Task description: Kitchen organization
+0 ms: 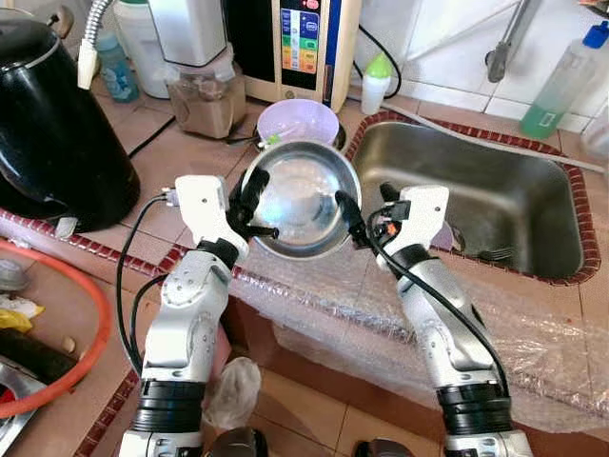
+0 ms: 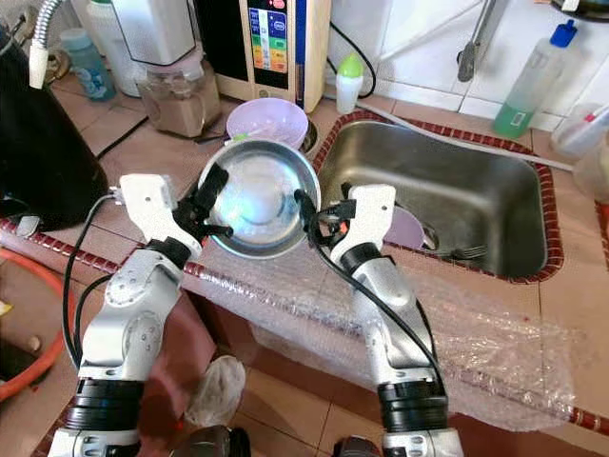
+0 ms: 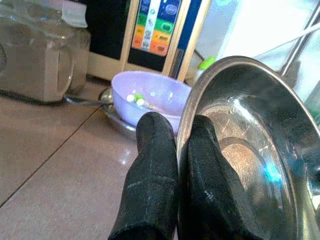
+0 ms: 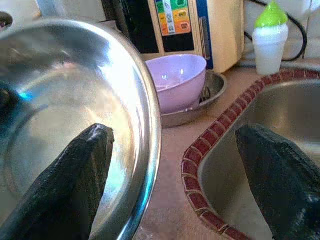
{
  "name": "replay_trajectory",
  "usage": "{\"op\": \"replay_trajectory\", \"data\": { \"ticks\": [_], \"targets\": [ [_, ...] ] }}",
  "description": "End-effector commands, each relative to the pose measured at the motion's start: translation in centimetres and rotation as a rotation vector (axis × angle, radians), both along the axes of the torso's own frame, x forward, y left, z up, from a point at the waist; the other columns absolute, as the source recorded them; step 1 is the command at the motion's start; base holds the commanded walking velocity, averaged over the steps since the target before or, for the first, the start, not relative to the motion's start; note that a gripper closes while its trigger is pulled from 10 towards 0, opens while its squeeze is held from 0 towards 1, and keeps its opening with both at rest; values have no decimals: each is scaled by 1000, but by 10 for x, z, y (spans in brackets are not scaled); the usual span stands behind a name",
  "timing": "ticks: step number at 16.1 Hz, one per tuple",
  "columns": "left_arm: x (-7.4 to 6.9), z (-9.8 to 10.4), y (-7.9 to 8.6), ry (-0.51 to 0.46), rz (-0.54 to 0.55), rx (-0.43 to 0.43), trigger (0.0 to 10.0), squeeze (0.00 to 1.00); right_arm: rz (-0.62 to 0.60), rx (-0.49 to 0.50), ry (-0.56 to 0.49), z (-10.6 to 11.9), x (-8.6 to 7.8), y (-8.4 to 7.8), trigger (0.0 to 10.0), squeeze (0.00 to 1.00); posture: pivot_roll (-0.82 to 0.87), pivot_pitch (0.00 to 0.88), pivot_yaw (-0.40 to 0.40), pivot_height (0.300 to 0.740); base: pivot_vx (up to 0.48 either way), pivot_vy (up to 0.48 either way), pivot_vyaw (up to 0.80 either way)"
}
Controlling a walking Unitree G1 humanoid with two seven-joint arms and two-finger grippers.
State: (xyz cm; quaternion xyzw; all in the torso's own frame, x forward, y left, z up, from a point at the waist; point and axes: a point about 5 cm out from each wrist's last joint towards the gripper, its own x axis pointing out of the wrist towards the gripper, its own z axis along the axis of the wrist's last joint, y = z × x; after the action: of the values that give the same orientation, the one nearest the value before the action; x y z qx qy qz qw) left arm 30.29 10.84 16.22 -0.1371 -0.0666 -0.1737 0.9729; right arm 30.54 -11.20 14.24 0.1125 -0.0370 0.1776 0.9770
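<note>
Shiny steel bowl (image 1: 302,198), empty inside, held tilted over counter edge just left of sink (image 1: 495,195). Behind it purple bowl (image 1: 298,121) with a few small green-white bits, nested in metal dish. Left gripper (image 3: 182,150) pinching steel bowl's rim, one finger each side. Right gripper (image 4: 172,172) spread wide, one finger inside bowl, other over sink. Both arms reaching forward.
</note>
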Motion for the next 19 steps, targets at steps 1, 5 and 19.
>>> {"op": "replay_trajectory", "data": {
  "ticks": [1,5,19],
  "targets": [
    [-1,12,-3,-59,-38,-25,0,0,0,30,-4,3,3,-1,8471,0,-46,12,23,740,0,0,0],
    [0,15,-10,-74,-94,-50,0,0,1,172,56,1,5,-7,0,0,-67,21,40,740,0,0,0],
    [12,18,-13,-89,-113,-45,0,0,23,356,154,0,16,-14,0,0,-81,4,45,740,0,0,0]
  ]
}}
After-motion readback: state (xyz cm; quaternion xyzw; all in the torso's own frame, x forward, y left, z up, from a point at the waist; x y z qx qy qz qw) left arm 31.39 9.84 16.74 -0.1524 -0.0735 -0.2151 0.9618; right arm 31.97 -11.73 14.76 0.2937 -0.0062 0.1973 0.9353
